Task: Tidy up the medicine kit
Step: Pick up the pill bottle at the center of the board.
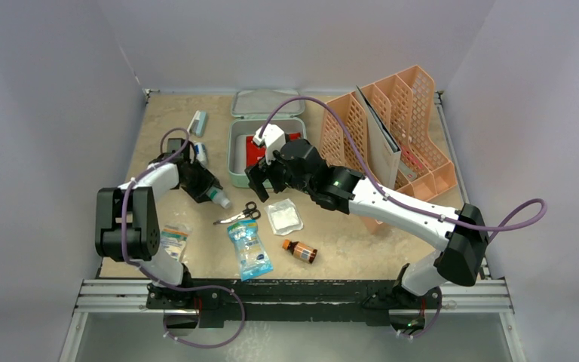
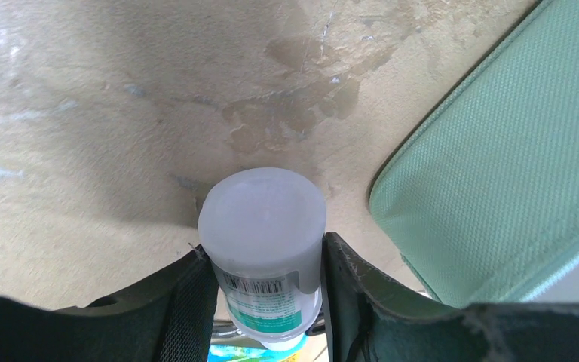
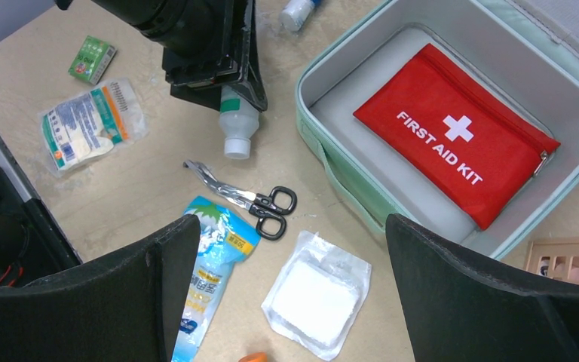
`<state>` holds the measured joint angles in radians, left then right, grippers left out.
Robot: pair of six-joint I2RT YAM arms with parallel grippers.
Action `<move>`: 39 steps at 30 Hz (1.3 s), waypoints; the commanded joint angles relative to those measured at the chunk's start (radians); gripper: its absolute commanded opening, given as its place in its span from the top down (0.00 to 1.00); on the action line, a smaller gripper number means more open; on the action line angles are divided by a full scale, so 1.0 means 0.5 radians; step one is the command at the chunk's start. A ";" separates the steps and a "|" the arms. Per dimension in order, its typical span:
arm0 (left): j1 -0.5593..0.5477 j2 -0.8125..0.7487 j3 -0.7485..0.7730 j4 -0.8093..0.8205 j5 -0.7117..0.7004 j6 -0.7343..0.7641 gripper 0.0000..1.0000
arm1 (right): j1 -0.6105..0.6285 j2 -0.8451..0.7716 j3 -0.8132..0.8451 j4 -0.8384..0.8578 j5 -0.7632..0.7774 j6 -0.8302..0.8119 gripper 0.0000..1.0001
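Beside woven-textured medicine kit (image 2: 497, 181), cylindrical bottle (image 2: 268, 305) (frosted round cap (image 2: 262, 219))

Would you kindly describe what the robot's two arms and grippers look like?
The left arm and right arm have white links, black joints and bases; a purple cable loops along each. The left gripper and right gripper are black, with two broad dark fingers.

Looks like a robotics lab cell: plain white walls (image 1: 45, 90) boxing in a tan tabletop (image 1: 347, 245), aluminium rail (image 1: 301, 303) along the near edge, two robot arms (image 1: 392, 204) bolted on, purple cables (image 1: 514, 219) looping.
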<state>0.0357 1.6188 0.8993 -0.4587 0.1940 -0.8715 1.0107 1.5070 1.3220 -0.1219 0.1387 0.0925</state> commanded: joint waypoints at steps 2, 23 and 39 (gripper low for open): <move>-0.005 -0.302 0.065 -0.117 -0.080 0.058 0.68 | 0.003 -0.048 0.026 0.044 -0.048 0.042 0.05; -0.057 -0.957 0.157 0.261 0.773 0.027 0.69 | -0.064 -0.011 0.155 0.029 -0.522 0.323 0.19; -0.247 -0.989 0.048 0.513 1.025 -0.099 0.69 | -0.103 0.245 0.331 0.158 -0.556 0.413 0.19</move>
<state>-0.0647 1.1572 0.9340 -0.2852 0.6533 -0.8860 0.9627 1.6108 1.4097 -0.0799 -0.1497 0.2817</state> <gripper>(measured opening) 0.449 0.812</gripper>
